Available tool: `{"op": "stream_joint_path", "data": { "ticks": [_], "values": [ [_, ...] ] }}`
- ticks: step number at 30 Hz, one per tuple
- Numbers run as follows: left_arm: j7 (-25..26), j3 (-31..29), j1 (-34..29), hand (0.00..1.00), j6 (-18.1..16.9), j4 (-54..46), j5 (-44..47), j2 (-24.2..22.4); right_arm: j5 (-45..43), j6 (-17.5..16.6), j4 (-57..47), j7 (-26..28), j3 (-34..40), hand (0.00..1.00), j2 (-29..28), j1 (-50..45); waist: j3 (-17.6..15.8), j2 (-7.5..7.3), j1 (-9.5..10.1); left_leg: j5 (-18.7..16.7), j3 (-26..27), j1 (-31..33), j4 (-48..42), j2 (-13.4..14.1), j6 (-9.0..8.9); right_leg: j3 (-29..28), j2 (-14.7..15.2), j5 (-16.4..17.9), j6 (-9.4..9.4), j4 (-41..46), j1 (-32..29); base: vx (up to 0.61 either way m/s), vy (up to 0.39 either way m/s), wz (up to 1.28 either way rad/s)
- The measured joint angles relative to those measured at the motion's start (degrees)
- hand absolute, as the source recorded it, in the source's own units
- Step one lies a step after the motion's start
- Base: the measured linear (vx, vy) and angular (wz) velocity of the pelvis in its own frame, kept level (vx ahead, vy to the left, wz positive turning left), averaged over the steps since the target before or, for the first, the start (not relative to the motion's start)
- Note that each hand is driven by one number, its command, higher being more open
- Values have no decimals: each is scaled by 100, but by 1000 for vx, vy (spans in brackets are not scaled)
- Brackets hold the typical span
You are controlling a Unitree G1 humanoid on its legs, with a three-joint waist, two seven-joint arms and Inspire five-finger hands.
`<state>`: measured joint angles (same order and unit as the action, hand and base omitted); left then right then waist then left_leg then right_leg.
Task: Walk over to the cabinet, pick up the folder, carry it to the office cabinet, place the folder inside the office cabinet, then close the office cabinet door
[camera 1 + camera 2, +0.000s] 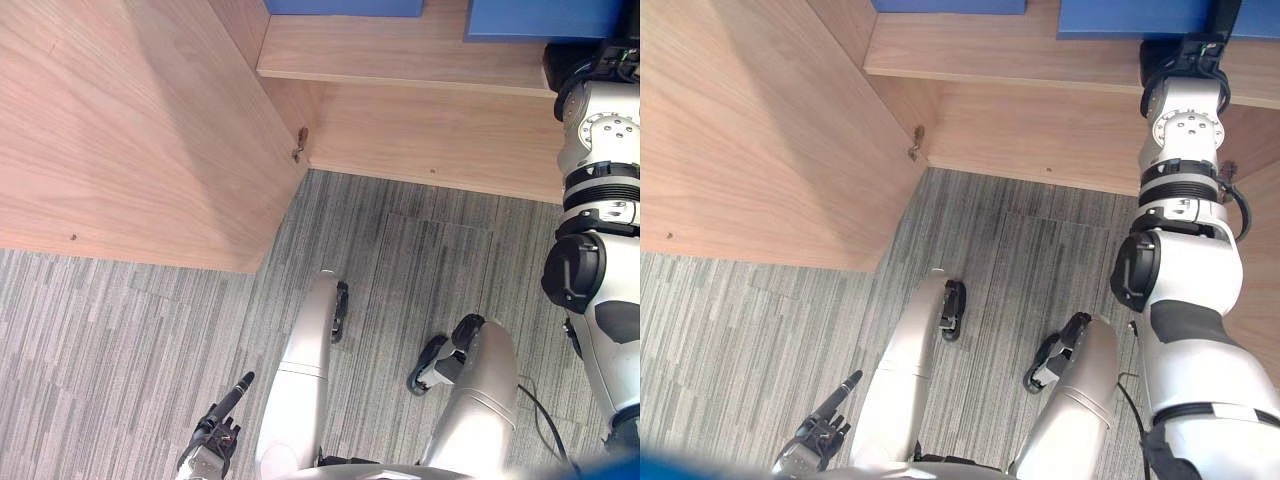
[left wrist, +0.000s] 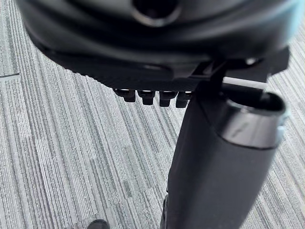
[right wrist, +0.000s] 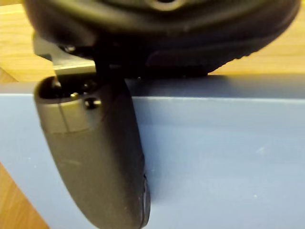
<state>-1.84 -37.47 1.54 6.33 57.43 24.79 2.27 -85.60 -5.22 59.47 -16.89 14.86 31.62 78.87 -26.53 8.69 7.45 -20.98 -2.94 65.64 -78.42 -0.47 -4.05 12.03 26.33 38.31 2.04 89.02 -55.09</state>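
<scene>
A blue folder [image 1: 1140,18] stands on the wooden shelf [image 1: 1020,65] of the office cabinet, at the upper right. My right hand [image 1: 1185,55] reaches up to it. In the right wrist view the thumb [image 3: 95,157] lies flat against the folder's blue face [image 3: 224,157], and the folder's top edge runs under the palm, so the hand is shut on it. My left hand [image 1: 212,445] hangs low at the lower left over the carpet, relaxed, holding nothing. Its thumb [image 2: 214,167] shows in the left wrist view above the striped floor.
The cabinet's wooden door [image 1: 120,130] stands swung open on the left, with a hinge [image 1: 300,143] at its inner corner. A second blue item [image 1: 345,6] sits further left on the shelf. Grey striped carpet [image 1: 100,340] lies below.
</scene>
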Motion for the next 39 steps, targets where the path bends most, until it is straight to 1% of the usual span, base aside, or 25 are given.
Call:
{"op": "stream_joint_path", "data": {
  "ticks": [5, 8, 12, 14, 16, 18, 21, 22, 23, 24, 25, 26, 27, 28, 29, 30, 32, 36, 37, 39],
  "values": [
    [1, 0, -32, 100, 4, -8, 154, 8, -4, 0, 1, 1, -13, 100, 98, 1, 1, 1, 7, 23, 0, -26, 42, 5, 2, 9, -4, 3, -9, -28, 16, 20, -74, 0],
    [-1, 0, -51, 100, 3, -126, 172, 13, 2, 81, 5, 6, -12, 100, 195, 1, 1, 1, 21, 30, -7, -78, 96, 0, -10, 39, 0, 2, -10, -82, 87, 23, -61, 3],
    [-19, 0, -102, 100, 1, -229, 220, 134, 238, 296, 177, 25, -29, 100, 238, -6, 4, 2, 21, 49, -56, -417, 323, -11, -46, 178, -13, 0, -7, -322, 482, 46, -99, 5],
    [-28, 0, -144, 100, 0, -238, 220, 202, 270, 387, 177, 117, -39, 100, 236, -9, 11, 6, 24, 59, -61, -579, 467, -7, -61, 231, -28, -9, 1, -464, 656, 49, -94, 3],
    [-82, 0, -290, 100, -4, -385, 219, 255, 593, 514, 177, 307, -81, 100, 237, -10, 33, 8, 25, 67, -73, -758, 638, 9, -71, 307, -61, -29, 5, -649, 851, 74, -98, 2],
    [-110, 0, -319, 100, -5, -390, 219, 294, 748, 567, 178, 363, -88, 100, 239, -12, 58, 11, 27, 72, -78, -813, 697, 15, -71, 340, -72, -34, 3, -720, 912, 58, -59, 2],
    [-165, -2, -340, 100, -5, -409, 216, 382, 1196, 761, 283, 584, -243, 100, 252, -89, 61, 7, 31, 75, -65, -1039, 849, 37, -70, 401, -101, -44, 23, -900, 1163, 86, -79, 1],
    [-246, -11, -355, 100, -5, -428, 216, 434, 1765, 956, 355, 752, -413, 100, 260, -107, 76, 8, 30, 75, -55, -1115, 917, 68, -70, 411, -143, -56, 43, -992, 1237, 52, -49, -6],
    [-259, -20, -361, 100, -6, -453, 215, 446, 2033, 1033, 378, 837, -529, 100, 271, -107, 93, 9, 31, 75, -53, -1122, 941, 86, -70, 412, -170, -70, 49, -1026, 1239, 68, -65, -10],
    [-324, -124, -360, 100, -5, -490, 210, 471, 2892, 1248, 402, 1104, -709, 100, 284, -112, 104, 5, 28, 75, -45, -1138, 983, 111, -70, 415, -197, -90, 42, -1070, 1241, 42, -38, -8],
    [-358, -145, -360, 100, -7, -507, 205, 496, 3298, 1343, 428, 1249, -793, 100, 306, -119, 104, 6, 25, 75, -43, -1147, 993, 114, -70, 415, -202, -93, 43, -1081, 1246, 52, -45, -5],
    [-444, -158, -360, 100, -6, -537, 142, 578, 4226, 1563, 473, 1624, -964, 100, 388, -172, 105, 6, 32, 75, -42, -1171, 1005, 114, -70, 416, -202, -93, 44, -1092, 1271, 37, -32, 2],
    [-501, -178, -360, 100, -6, -555, 141, 651, 4677, 1681, 525, 1857, -1112, 100, 449, -267, 105, 6, 45, 75, -44, -1207, 1018, 114, -70, 431, -202, -93, 44, -1107, 1316, 42, -40, 2],
    [-561, -273, -360, 100, -6, -570, 72, 735, 5441, 1832, 615, 2218, -1181, 100, 465, -439, 120, -14, 65, 74, -41, -1253, 1049, 114, -70, 437, -203, -92, 44, -1136, 1360, 48, -54, 3],
    [-646, -375, -360, 100, -6, -573, -49, 820, 6060, 1871, 695, 2526, -1215, 100, 462, -636, 131, -25, 81, 74, -40, -1278, 1075, 114, -70, 449, -205, -92, 44, -1160, 1387, 34, -43, 1],
    [-687, -413, -366, 100, -6, -572, -90, 866, 6352, 1736, 625, 2687, -1175, 100, 470, -746, 132, -23, 85, 74, -42, -1281, 1077, 114, -71, 454, -205, -92, 45, -1165, 1394, 25, -36, 0],
    [-767, -516, -382, 100, -6, -572, -230, 1010, 7105, 1715, 604, 3126, -1154, 100, 624, -823, 156, -33, 97, 69, -36, -1276, 1091, 114, -76, 455, -202, -92, 45, -1177, 1392, 0, 0, 0],
    [-893, -573, -432, 100, -5, -571, -293, 1081, 7725, 1491, 492, 3436, -931, 100, 651, -1150, 258, -85, 149, 65, -13, -1274, 1137, 115, -79, 458, -200, -100, 61, -1231, 1392, 19, -12, 0],
    [-934, -572, -451, 100, -4, -571, -293, 1081, 8028, 1393, 418, 3559, -922, 100, 656, -1238, 275, -104, 152, 65, -3, -1273, 1146, 115, -79, 457, -196, -102, 65, -1243, 1391, 44, -21, 1],
    [-957, -546, -454, 100, -3, -568, -292, 1081, 8348, 1237, 312, 3678, -924, 100, 650, -1403, 320, -144, 160, 66, 14, -1278, 1173, 118, -78, 456, -195, -105, 70, -1271, 1389, 47, -28, 0]
  ]
}}
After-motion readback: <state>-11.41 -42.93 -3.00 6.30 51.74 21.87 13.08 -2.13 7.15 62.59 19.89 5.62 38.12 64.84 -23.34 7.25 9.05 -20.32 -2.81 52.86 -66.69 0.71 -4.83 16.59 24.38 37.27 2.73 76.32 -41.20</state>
